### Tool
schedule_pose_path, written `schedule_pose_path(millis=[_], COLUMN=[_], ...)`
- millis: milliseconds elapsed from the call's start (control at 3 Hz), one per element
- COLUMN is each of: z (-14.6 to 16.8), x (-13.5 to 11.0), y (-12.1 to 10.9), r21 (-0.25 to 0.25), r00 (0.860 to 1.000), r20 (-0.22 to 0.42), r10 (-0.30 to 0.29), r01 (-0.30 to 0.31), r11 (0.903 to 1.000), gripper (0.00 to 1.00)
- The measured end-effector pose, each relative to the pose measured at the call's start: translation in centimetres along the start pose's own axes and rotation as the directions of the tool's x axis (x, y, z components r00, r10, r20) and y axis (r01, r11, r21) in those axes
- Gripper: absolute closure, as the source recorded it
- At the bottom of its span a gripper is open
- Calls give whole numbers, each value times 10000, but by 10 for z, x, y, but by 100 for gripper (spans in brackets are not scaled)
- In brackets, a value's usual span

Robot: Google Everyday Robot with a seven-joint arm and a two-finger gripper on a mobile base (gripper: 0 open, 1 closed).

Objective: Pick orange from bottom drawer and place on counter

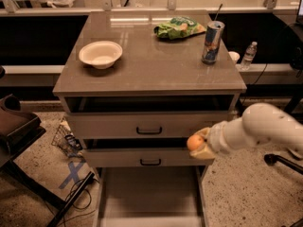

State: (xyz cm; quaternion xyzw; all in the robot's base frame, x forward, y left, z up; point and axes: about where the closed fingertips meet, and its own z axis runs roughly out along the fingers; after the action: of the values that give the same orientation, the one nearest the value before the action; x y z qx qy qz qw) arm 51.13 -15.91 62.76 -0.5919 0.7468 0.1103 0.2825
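My gripper [198,144] is shut on the orange [194,142], a small round fruit, and holds it in front of the right end of the middle drawer front, above the bottom drawer [150,196]. The bottom drawer is pulled out and its grey floor shows nothing on it. The counter [151,65] is the glossy grey-brown top of the cabinet, above and to the left of the gripper. My white arm reaches in from the right.
On the counter stand a white bowl [100,54] at the left, a green snack bag [179,28] at the back and a can with a straw [212,42] at the right. A wire basket and cables [68,141] lie on the floor to the left. A water bottle [249,55] stands behind at the right.
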Motion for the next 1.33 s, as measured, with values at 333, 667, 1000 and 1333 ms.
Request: schedule_pose_path(millis=[333,667,1000,1333], z=[-57,-115,-155,-193], x=[-23,-62,-93,-114], y=[-47,-64,-53,-35], r21=[79,-457,-546,-38], r00=[10000,9961,9799,9710], r20=[-10,-792,-1902,-2347], r10=[14,-385,-596,-463], r01=[-14,349,500,467], r11=[10000,9983,9973,9989], gripper=[100,100,100,100])
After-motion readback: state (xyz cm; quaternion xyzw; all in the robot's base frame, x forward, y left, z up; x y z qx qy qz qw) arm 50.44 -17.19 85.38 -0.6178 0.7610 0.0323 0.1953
